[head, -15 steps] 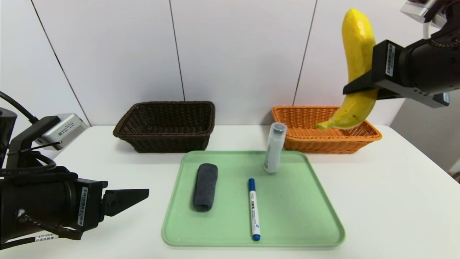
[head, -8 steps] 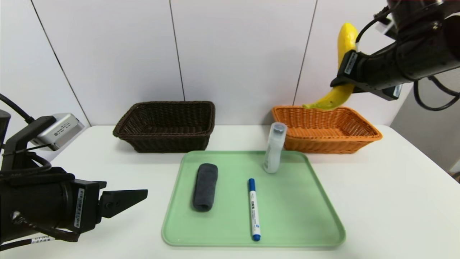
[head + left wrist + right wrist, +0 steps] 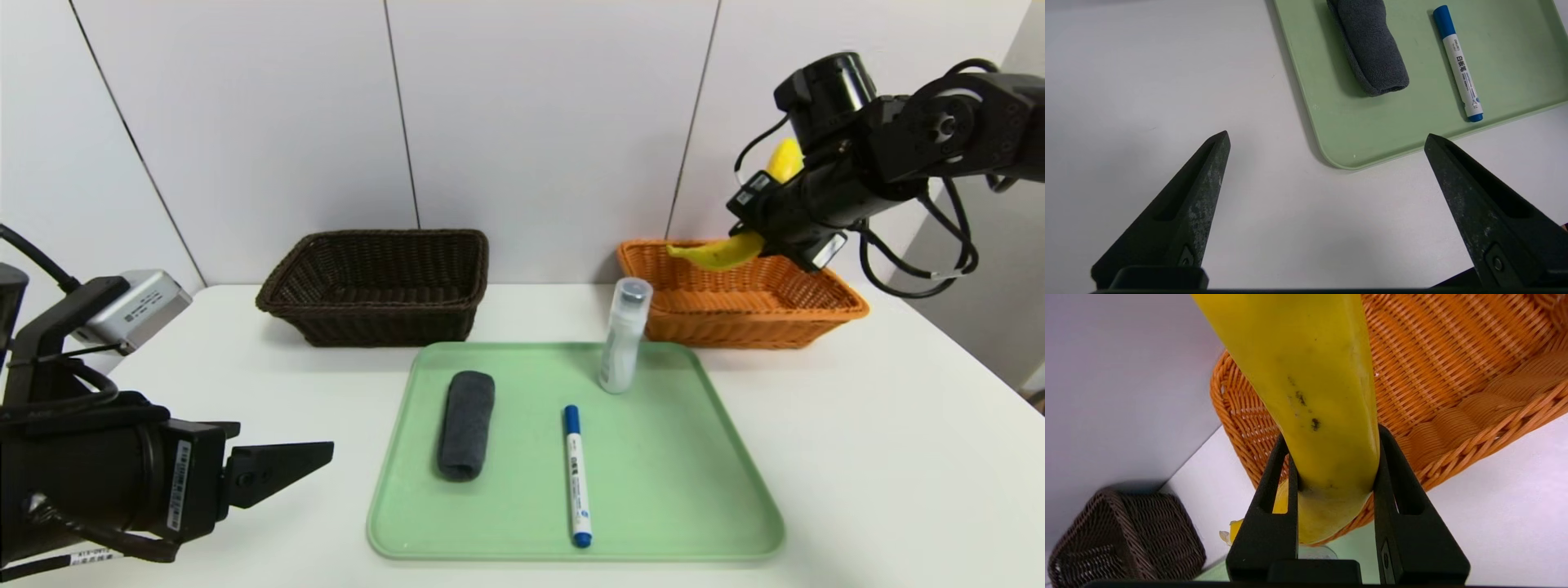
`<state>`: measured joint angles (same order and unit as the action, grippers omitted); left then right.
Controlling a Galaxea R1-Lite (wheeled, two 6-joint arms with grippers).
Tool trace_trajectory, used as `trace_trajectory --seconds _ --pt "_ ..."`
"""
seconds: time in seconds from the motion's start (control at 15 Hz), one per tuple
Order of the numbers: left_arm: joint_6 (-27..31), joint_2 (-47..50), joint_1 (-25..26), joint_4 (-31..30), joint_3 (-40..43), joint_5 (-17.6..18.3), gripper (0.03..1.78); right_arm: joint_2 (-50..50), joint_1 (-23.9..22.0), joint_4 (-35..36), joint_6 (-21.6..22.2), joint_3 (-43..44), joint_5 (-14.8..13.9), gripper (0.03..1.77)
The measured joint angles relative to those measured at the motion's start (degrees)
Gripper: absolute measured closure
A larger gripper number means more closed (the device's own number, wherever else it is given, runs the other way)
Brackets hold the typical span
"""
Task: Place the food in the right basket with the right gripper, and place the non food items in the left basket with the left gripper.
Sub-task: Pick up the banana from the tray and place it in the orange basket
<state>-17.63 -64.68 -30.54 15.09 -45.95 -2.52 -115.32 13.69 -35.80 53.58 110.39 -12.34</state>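
Your right gripper had its jaws clamped tight on the banana, gripping it around the middle. In the head view the banana hung above the back left part of the orange basket, not touching the weave; its long axis ran up toward the arm and its stem tip pointed left, just short of the basket's back left corner. Open room lay below it inside the basket.

Your left gripper hovered over the bare worktop with its jaws spread wide and nothing between them, just off the near left corner of the green tray. On that tray the cloth and marker lay lengthwise and the bottle stood at the far edge. The dark basket sat behind.
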Motion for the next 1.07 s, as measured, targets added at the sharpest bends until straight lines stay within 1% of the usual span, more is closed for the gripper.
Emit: trace_trajectory --seconds 0.07,0.2,0.33,0.47,0.6,0.73,1.07 --pt "-0.01 0.0 -0.02 -0.05 0.11 0.0 0.12 -0.8 -0.6 -0.05 1.63 0.12 0.93 1.3" --pt "-0.04 0.0 -0.05 0.01 0.28 0.32 0.12 -2.04 -2.29 -1.01 4.24 0.15 3.66 1.3" --pt "-0.09 0.0 -0.05 0.01 0.37 0.82 0.12 -2.93 -4.29 -1.12 7.64 0.78 7.22 1.3" --pt "-0.09 0.02 -0.02 0.01 0.48 0.82 0.12 -3.39 -6.14 -0.85 10.86 1.05 11.41 1.3" --pt "-0.09 0.02 0.0 -0.02 0.5 0.82 0.12 -3.67 -7.79 -0.3 12.79 1.13 14.45 1.3" --pt "-0.09 0.05 -0.02 -0.05 0.52 0.82 0.12 -4.22 -8.68 0.34 13.7 1.16 14.9 1.3" --pt "-0.09 0.09 0.04 -0.1 0.37 0.82 0.12 -5.96 -9.07 0.69 14.14 1.22 14.87 1.3"
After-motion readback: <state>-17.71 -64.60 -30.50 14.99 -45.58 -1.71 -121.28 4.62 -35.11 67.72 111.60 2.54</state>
